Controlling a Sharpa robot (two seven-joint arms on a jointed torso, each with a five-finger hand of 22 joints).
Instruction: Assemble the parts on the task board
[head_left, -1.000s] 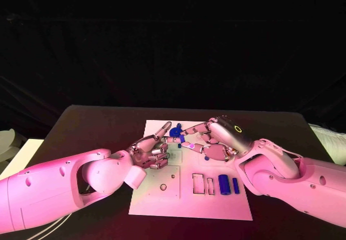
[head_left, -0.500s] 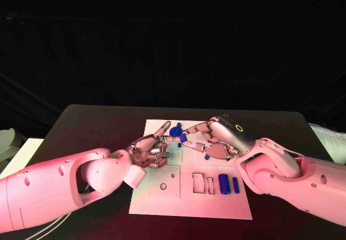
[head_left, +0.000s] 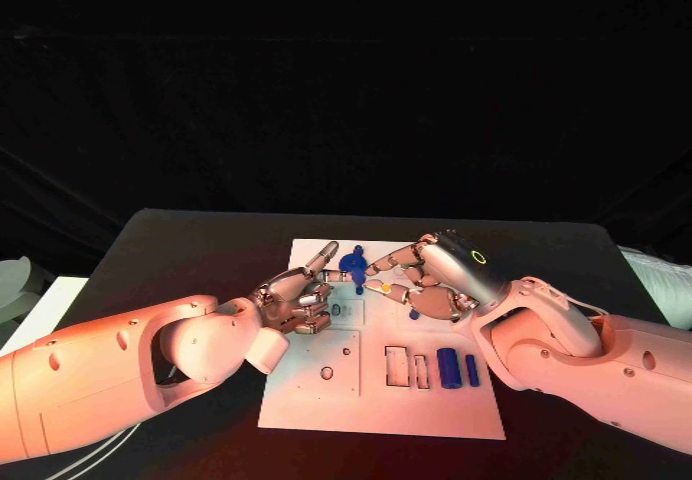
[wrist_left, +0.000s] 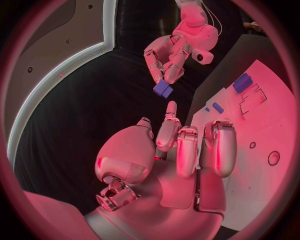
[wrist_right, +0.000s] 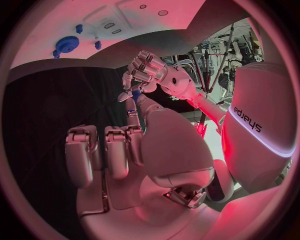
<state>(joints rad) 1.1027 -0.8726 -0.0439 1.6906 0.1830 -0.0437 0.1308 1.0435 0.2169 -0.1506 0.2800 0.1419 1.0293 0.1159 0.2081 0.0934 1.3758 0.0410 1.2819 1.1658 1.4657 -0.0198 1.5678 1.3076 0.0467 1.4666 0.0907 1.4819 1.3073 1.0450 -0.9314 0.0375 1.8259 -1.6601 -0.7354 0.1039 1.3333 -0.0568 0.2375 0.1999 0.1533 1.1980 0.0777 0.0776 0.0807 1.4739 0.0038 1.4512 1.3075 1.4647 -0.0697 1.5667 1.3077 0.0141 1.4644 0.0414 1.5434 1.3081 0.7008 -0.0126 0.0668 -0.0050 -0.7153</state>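
The task board (head_left: 310, 400) is a white rectangular plate lying flat in the middle of the black table, its long side running from 12 to 6 o'clock. Small round holes and narrow rectangular slots are cut into its near half. Toward 5 o'clock two blue parts lie flat side by side: a thick cylinder (head_left: 447, 369) and, just beside it, a thinner peg (head_left: 472, 371). Near the board's middle a tiny blue part (head_left: 414, 314) sits on the surface. Toward 12 o'clock a blue part (head_left: 353, 266) is raised above the board, between the fingertips of both hands.
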